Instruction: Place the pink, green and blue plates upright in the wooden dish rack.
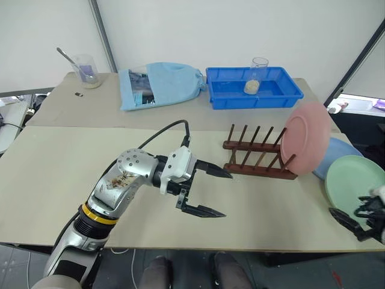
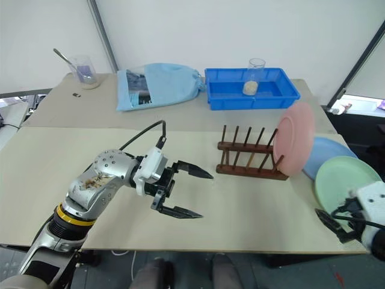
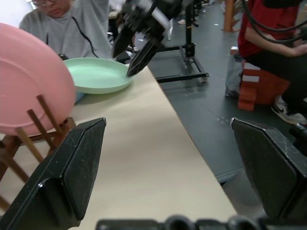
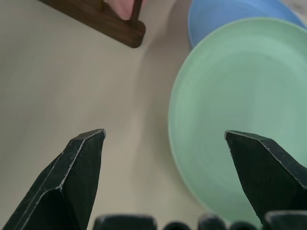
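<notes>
Our right gripper (image 2: 337, 226), jaws apart and empty, hangs at the near edge of the green plate (image 2: 346, 180), lying flat toward our two o'clock. The left gripper (image 2: 189, 192), also spread, is farther, at nine o'clock from the rack (image 2: 249, 158), where the pink plate (image 2: 295, 138) stands.

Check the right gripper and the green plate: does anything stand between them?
Nothing visible does. The right gripper is open and empty beside the near rim of the green plate, with one finger over the plate. The green plate lies flat, partly overlapping the blue plate; the pink plate stands in the wooden dish rack.
</notes>
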